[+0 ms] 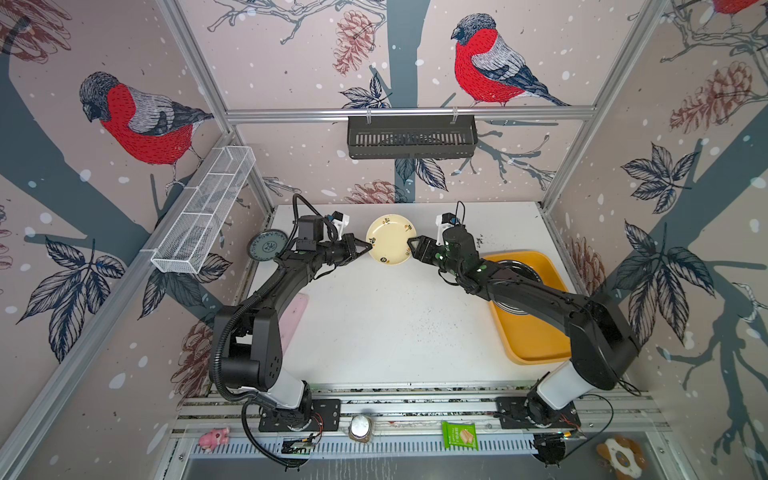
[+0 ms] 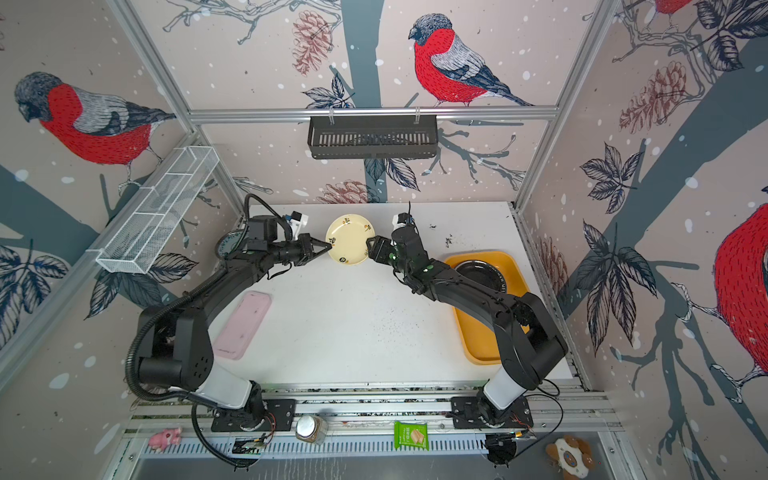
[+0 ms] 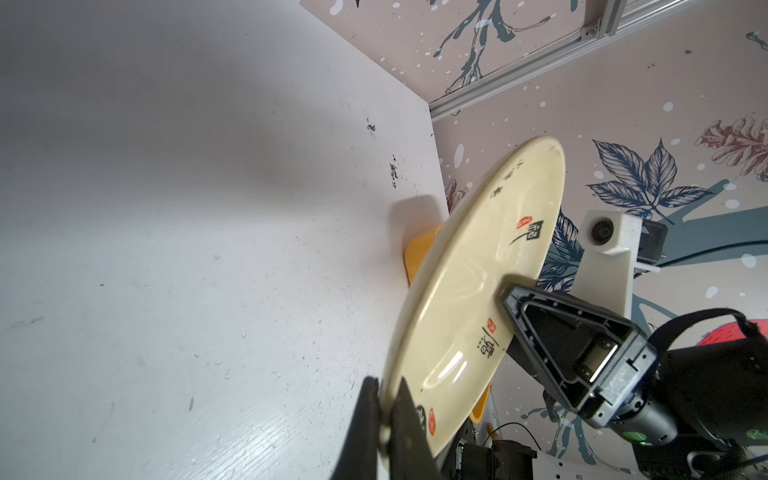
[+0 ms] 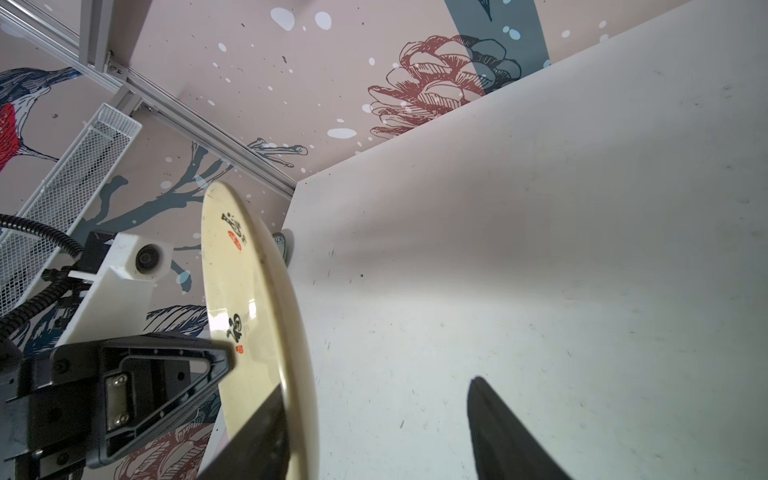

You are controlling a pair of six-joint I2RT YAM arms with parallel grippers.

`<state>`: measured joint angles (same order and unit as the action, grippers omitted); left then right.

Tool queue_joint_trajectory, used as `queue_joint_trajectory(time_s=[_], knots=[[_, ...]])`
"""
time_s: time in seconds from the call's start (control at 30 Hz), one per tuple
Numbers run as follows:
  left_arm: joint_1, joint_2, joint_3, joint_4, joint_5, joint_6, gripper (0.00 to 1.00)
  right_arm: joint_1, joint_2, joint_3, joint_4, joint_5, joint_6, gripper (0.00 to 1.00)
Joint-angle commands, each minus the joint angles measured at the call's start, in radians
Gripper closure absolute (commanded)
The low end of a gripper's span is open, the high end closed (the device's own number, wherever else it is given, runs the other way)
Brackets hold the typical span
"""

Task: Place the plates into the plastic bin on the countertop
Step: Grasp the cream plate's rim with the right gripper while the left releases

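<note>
Upper centre: cream-yellow round glazed plate [image 1: 390,240], likely stiff, slick, breakable; left pincer [image 1: 369,246] clamps rim; right pincer [image 1: 409,242] wide, astride opposite rim; best hold: rim, seated deep.

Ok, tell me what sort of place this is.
Probably a robot test cell: two arms bolted to a front rail, aluminium framing around bird-print wall panels, and a white countertop holding a yellow plastic bin.

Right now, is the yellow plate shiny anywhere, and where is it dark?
Left wrist view: white glints streak the inside of the plate, and part of the table lies in grey shade. Right wrist view: one bright glint sits near the plate's black writing. In both top views the plate looks evenly lit, with no glare.
</note>
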<state>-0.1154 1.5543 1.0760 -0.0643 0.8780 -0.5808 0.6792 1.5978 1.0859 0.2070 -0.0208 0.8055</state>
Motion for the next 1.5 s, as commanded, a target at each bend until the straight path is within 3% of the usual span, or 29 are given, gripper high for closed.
queue_joint_trajectory(time_s=[0.0,0.3,0.47,0.53,0.7,0.9,1.0,1.03,1.47], knots=[[-0.007,0.006,0.004,0.007,0.023,0.024,0.93,-0.001,-0.014,-0.006,-0.007,0.012,-0.016,0.43],[-0.011,0.015,0.002,0.012,0.022,0.019,0.93,-0.002,-0.003,-0.01,0.016,-0.015,-0.009,0.81],[-0.011,0.018,0.001,0.009,0.021,0.022,0.9,0.0,0.01,-0.006,0.021,-0.026,-0.003,0.91],[-0.011,0.019,0.002,0.009,0.021,0.022,0.86,-0.001,0.013,-0.007,0.022,-0.022,0.005,0.93],[-0.01,0.021,0.004,0.002,0.014,0.027,0.56,-0.004,0.021,-0.006,0.018,-0.019,0.029,0.96],[-0.01,0.019,0.007,-0.008,-0.009,0.026,0.33,-0.013,0.028,-0.007,0.022,-0.031,0.051,0.97],[-0.01,0.017,0.006,-0.011,-0.014,0.028,0.16,-0.022,0.028,-0.015,0.023,-0.037,0.064,0.98],[-0.01,0.016,0.006,-0.009,-0.013,0.029,0.05,-0.025,0.028,-0.018,0.026,-0.037,0.069,0.98],[-0.01,0.031,0.003,0.008,0.028,0.035,0.03,-0.084,-0.004,-0.061,0.012,-0.025,0.121,0.98]])
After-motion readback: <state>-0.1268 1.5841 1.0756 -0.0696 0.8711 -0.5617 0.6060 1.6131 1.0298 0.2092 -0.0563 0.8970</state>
